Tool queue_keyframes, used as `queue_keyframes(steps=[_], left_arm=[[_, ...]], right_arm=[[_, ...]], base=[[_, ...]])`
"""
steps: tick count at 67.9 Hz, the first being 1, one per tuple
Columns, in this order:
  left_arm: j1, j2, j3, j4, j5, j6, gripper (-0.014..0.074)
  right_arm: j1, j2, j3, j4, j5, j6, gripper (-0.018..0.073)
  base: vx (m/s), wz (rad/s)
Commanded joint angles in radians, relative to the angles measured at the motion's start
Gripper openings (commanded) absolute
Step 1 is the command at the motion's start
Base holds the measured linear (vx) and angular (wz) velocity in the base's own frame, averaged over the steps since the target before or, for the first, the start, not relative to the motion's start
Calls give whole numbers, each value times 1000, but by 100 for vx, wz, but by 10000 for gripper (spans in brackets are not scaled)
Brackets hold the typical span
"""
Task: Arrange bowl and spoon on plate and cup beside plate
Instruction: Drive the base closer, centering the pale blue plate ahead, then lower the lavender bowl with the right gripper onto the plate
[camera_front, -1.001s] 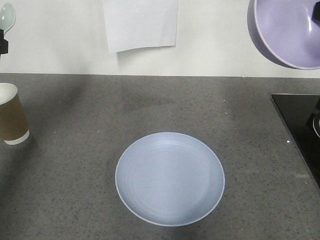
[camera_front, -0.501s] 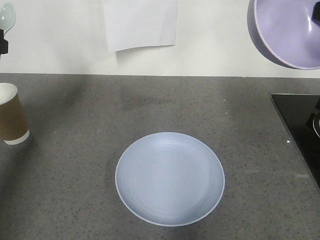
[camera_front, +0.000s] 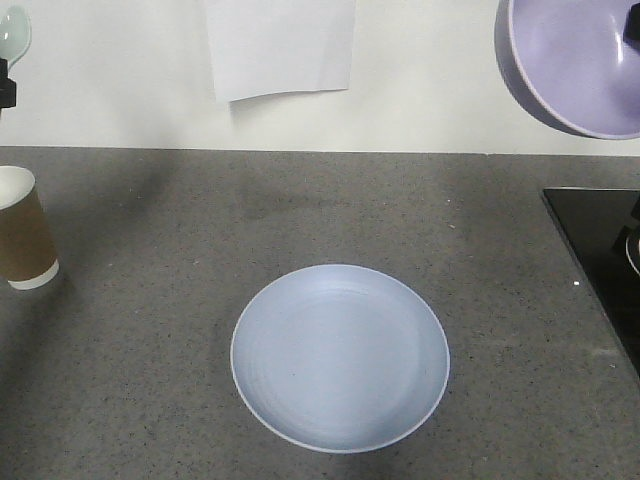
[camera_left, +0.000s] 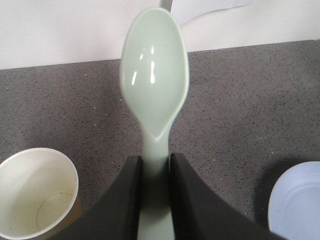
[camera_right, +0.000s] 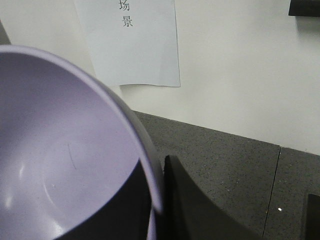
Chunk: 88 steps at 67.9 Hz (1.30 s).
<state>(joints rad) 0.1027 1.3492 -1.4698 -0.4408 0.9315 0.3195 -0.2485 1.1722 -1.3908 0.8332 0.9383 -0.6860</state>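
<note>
step in hand: bowl and spoon are each held in the air and neither is on the plate yet; i judge the carry toward the plate has not started yet.
left pincer: clamped on the handle of the mint-green spoon, scoop end pointing forward, held high at the far left above the paper cup.
right pincer: closed on the rim of the lavender bowl, one finger outside the wall; the bowl hangs tilted, high at the right.
plate: flat on the grey speckled surface, centre front, bare, well apart from both held things.
cup: upright at the left edge, nothing in it, well apart from the plate.
next move: probably the bowl goes first; it needs levelling and lowering onto the plate's middle before release, leaving room for the spoon.
watch: the rim grip is one-sided, so the bowl could swing or tip on release.
also there: paper sheet on the wall, black glossy panel at the right.
</note>
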Motion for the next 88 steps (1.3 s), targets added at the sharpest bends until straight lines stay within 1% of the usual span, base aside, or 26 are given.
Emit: queue_keyframes(steps=[1, 68, 88], left_arm=[[1, -29, -23, -34, -54, 0, -6], [1, -29, -23, -34, -54, 0, -6], [1, -29, -23, -34, -75, 0, -6]], right_arm=[[-6, -20, -30, 51, -50, -6, -3], [-6, -20, -30, 51, -51, -6, -3], [-6, -20, -30, 51, -68, -5, -3]], base=[[0, 0], [0, 0], [0, 0]])
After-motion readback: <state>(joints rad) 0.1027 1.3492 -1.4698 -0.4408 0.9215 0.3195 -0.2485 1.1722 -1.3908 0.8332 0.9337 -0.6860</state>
